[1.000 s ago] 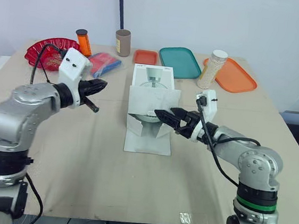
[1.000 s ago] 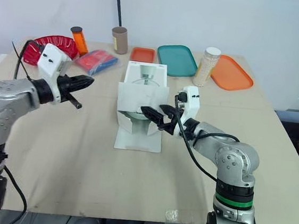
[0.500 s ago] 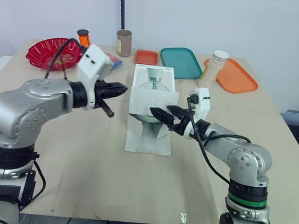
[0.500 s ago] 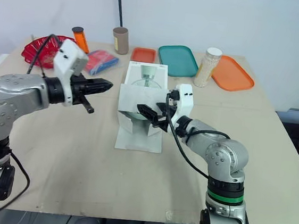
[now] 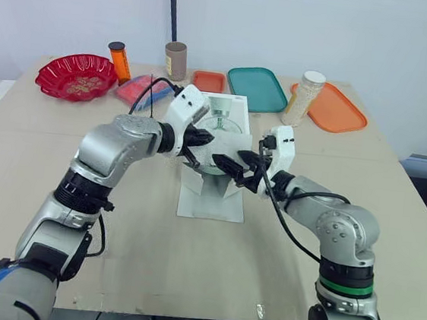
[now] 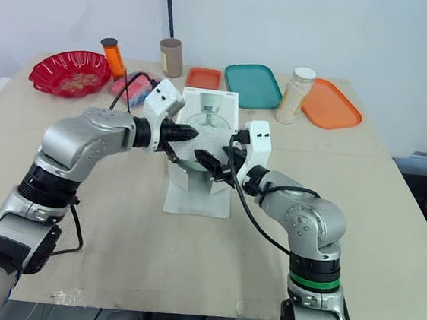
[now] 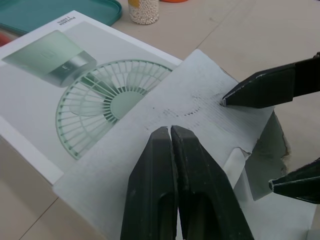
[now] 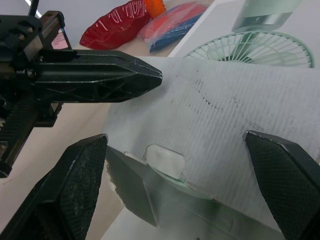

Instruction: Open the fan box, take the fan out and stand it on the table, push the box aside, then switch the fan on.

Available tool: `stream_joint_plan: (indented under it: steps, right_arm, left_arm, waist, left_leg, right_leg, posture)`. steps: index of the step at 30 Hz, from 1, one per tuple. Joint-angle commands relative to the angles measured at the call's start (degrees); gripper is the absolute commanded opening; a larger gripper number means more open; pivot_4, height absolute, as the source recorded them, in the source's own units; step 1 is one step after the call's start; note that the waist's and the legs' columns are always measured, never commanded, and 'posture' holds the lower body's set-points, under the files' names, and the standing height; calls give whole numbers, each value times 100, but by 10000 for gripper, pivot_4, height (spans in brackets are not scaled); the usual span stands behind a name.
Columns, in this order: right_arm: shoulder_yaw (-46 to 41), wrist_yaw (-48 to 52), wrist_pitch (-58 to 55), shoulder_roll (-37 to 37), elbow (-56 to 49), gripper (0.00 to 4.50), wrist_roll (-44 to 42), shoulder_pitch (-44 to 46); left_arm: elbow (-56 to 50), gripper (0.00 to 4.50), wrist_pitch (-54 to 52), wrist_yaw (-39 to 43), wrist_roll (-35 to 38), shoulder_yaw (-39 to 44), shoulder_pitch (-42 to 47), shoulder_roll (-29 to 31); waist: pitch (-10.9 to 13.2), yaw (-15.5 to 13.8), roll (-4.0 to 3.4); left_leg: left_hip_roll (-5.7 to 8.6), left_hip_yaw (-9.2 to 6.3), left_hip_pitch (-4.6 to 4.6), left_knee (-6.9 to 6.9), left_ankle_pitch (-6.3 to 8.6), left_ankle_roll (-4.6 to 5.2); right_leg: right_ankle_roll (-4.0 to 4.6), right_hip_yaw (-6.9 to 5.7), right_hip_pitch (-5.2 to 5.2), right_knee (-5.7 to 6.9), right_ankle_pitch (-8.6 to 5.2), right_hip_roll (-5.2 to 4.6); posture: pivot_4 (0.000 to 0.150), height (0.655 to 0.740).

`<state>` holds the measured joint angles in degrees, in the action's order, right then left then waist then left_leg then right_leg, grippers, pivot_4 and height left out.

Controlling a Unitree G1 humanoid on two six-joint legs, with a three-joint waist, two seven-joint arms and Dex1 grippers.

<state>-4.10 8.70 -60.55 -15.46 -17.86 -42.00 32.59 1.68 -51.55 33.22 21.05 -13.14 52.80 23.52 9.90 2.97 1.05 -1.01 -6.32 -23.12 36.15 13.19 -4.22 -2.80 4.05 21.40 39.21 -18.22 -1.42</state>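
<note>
Fan box [image 5: 210,202], single, beside left claw [image 5: 207,139], right claw [image 5: 229,164].

The left arm [image 5: 116,146] is bending at the elbow and angling its forearm inward. The left gripper [image 5: 206,138] is pointing toward the robot's right, its two black fingers [image 7: 160,165] pressing flat against each other. The right arm [image 5: 329,218] is lying low with its forearm running inward. The right gripper [image 5: 227,158] is facing the left one, its fingers [image 8: 75,190] spreading wide apart. The two grippers are sitting almost tip to tip.
</note>
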Motion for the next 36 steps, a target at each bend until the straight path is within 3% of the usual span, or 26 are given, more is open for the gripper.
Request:
stream_joint_plan:
  steps: [1, 6, 10, 15, 24, 31, 36]
  right_arm:
    - [-38, -35, 133, 38, -105, 45000, 140, 16]
    - [20, 54, 149, -38, -414, 45000, 222, -2]
    - [465, 516, 176, -634, -1298, 45000, 320, -200]
    - [415, 272, -31, -655, -2111, 45000, 217, -459]
    - [692, 202, 0, -731, -2336, 45000, 493, -500]
    - [1082, 180, -61, -663, -2279, 24974, 732, -685]
    - [1307, 228, -34, -671, -2200, 5649, 900, -934]
  left_arm:
    - [173, 1423, 234, 57, -274, -47, 64, -48]
    - [329, 1423, 274, 108, -489, -109, 26, -107]
    - [361, 1423, 259, 101, -564, -46, -52, -174]
    - [332, 1423, 182, 103, -631, -52, -191, -255]
    - [356, 1423, 173, 57, -759, -14, -241, -378]
    - [375, 0, 175, 68, -823, 34, -202, -393]
    - [378, 0, 188, 77, -843, 40, -207, -404]
  waist:
    - [0, -3, 0]
    - [0, -8, -1]
    - [2, -17, -4]
    - [2, -12, -4]
    - [1, -19, -4]
    - [1, -21, -4]
    - [1, -20, -4]
  left_leg:
    - [1, 0, 0, 0, 0, 0]
    - [1, -1, 0, 1, 0, 0]
    - [3, -1, -3, -1, 0, 1]
    - [2, -3, -3, 1, 0, 1]
    - [3, -4, -2, 4, 0, 1]
    - [4, -4, -2, 4, 0, 0]
    - [3, -5, -2, 4, 0, 0]
  right_leg:
    - [0, 0, 0, 0, 0, 0]
    - [0, -1, -1, 0, 0, -1]
    - [-2, -2, 0, -2, -1, -2]
    - [-2, -2, -1, -1, -1, -1]
    - [-2, -3, -3, 0, -1, -2]
    - [-2, -3, -3, 0, -1, -2]
    - [-2, -3, -3, 0, -1, -2]
  posture:
    - [1500, 7400]
    - [1500, 7400]
    - [1500, 7400]
    - [1500, 7400]
    - [1500, 7400]
    - [1500, 7400]
    - [1500, 7400]
